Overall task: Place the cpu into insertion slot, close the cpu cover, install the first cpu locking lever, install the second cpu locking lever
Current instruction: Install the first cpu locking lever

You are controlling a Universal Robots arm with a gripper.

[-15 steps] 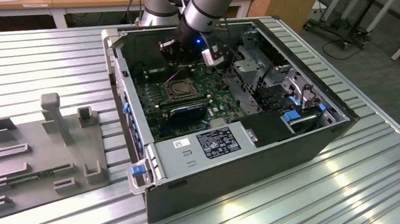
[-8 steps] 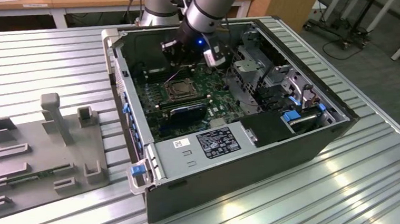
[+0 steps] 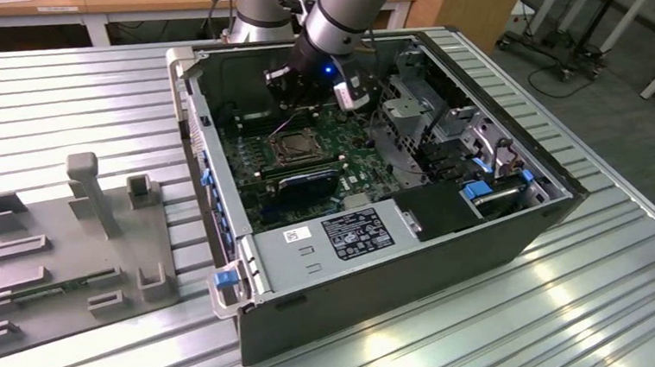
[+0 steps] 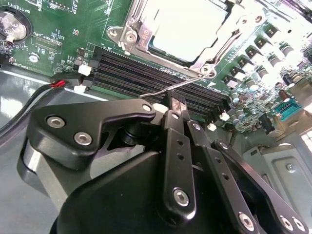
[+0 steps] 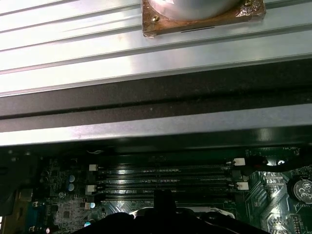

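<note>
Gripper (image 4: 170,103) has its fingers (image 4: 174,122) pinched together, tips right by the thin lever (image 4: 187,83). Chip (image 4: 187,24) sits in the socket (image 4: 119,33) mid-way across the motherboard (image 4: 58,48), cover (image 4: 143,29) down. Looks like lever time: wants a steady push down to latch.

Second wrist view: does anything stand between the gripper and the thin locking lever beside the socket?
Nothing visible does. The lever slants over the memory slots, and its free end lies right by the tip of the gripper. Whether they touch cannot be told.
</note>
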